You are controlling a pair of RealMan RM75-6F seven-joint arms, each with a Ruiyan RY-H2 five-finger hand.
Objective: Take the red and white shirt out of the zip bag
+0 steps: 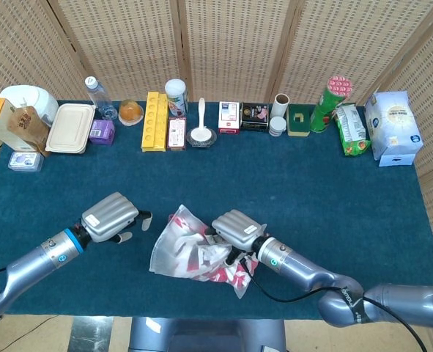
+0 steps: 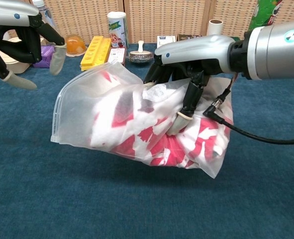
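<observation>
Zip bag (image 2: 112, 114) with red and white shirt (image 2: 161, 142) inside, held just off blue table (image 1: 333, 191). Right hand (image 2: 184, 82) grips bag top, bunching film and cloth. Left hand (image 2: 22, 50) beside bag's left edge, fingers spread, holding nothing, not touching. Advice: left hand pinch only free plastic lip at left edge, spread mouth; avoid pinning shirt through film.

Bright, even overhead light — soft shadows, both views sharp.

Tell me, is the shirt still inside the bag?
Yes, inside. The red and white shirt shows through the clear zip bag, which the right hand grips.
</observation>
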